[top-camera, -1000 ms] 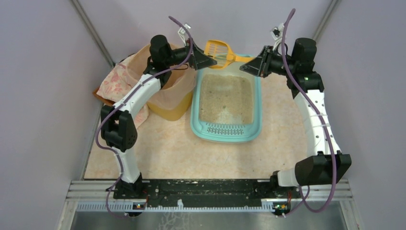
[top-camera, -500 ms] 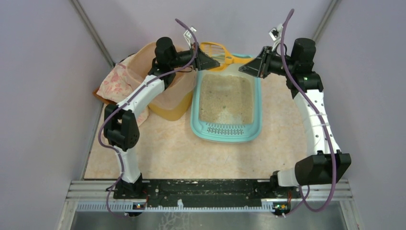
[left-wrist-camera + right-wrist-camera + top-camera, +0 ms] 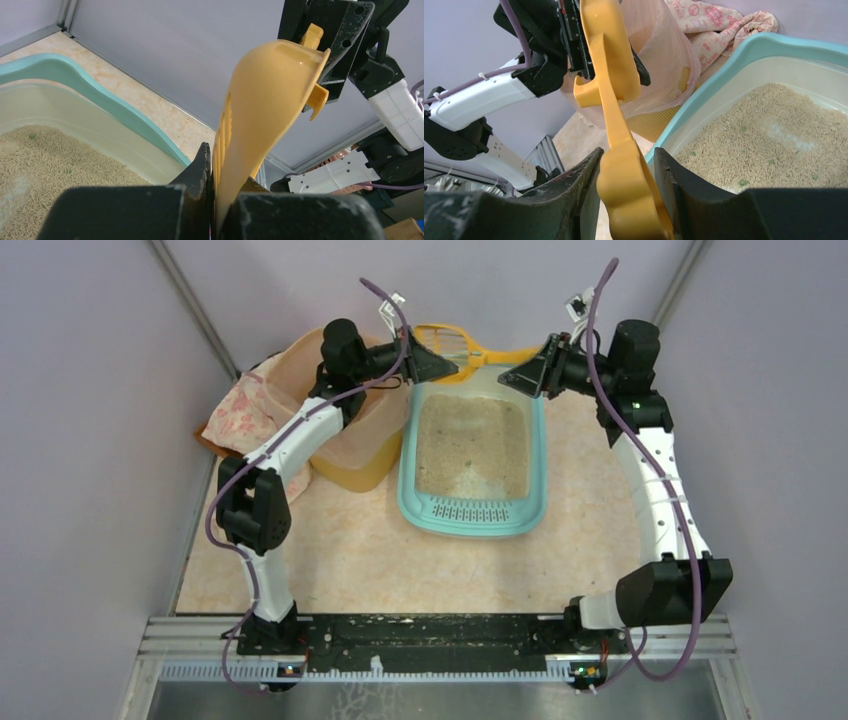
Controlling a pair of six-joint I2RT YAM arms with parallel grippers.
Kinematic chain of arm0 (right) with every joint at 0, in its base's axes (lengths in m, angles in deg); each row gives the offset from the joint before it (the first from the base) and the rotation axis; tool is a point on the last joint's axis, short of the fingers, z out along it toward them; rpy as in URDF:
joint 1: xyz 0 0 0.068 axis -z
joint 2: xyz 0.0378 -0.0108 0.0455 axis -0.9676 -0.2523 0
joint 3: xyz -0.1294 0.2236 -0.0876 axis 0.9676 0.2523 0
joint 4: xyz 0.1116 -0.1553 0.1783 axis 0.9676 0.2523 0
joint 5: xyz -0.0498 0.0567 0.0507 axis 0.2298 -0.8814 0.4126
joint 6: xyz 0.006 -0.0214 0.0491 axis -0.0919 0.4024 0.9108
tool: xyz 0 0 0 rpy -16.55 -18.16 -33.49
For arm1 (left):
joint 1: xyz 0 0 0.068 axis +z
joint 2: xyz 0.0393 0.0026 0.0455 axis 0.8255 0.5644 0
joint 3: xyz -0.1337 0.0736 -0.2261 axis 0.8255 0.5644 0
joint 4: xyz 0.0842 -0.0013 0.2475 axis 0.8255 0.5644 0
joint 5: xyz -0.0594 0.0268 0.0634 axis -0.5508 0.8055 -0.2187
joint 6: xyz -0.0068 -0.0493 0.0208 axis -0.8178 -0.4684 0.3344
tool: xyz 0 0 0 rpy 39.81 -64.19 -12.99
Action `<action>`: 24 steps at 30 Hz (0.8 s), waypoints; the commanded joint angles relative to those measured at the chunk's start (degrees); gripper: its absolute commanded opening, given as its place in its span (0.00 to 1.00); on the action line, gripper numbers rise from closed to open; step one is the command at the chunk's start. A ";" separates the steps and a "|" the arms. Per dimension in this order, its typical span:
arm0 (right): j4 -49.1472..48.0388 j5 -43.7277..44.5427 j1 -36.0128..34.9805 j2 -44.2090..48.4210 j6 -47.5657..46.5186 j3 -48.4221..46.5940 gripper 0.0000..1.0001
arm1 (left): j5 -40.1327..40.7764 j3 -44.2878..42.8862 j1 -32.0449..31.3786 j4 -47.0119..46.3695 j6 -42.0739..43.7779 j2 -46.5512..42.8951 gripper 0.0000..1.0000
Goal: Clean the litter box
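Found litter box [image 3: 470, 529] mid-tabletop [image 3: 380, 560], grille [image 3: 478, 510] end toward the arm bases, far end near the back wall. Saw litter [image 3: 470, 445] spread fairly level inside, a few green specks in it on the right wrist view. Spotted scoop [image 3: 452, 341] in the air just over the far rim, turned on edge, spanning both grippers. Logged left gripper [image 3: 212, 165] pinching the scoop's slotted head edgewise, jaws pressed onto the plastic. Logged right gripper [image 3: 626, 165] straddling the handle; cannot tell whether clamping or slack. Noted bin [image 3: 350, 470] with peach liner just left of the box, contact unclear, and patterned cloth [image 3: 240, 410] beyond it.

Reading this as a scoop handover, arm to arm, ahead of any scooping. No litter seen on the scoop. Judging the cleaning proper as not yet begun.

Next move, as a guess: confirm one firm hold before freeing the other. Assuming hold by the left, back the right gripper straight off the handle without dragging it. Then regrip lower on the handle, a head pinch being poor for digging. Watch for twist or a drop into the litter with only a thin edge pinched.
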 commanded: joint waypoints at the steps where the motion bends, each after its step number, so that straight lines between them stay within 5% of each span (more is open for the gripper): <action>1: -9.72 -0.85 0.02 2.13 3.03 1.71 0.41 | 2.36 1.62 0.69 -5.96 -5.32 -0.29 0.00; 24: -29.53 -3.52 4.70 -2.79 13.87 -3.12 0.56 | 8.69 2.75 1.22 -4.91 -26.13 0.73 0.00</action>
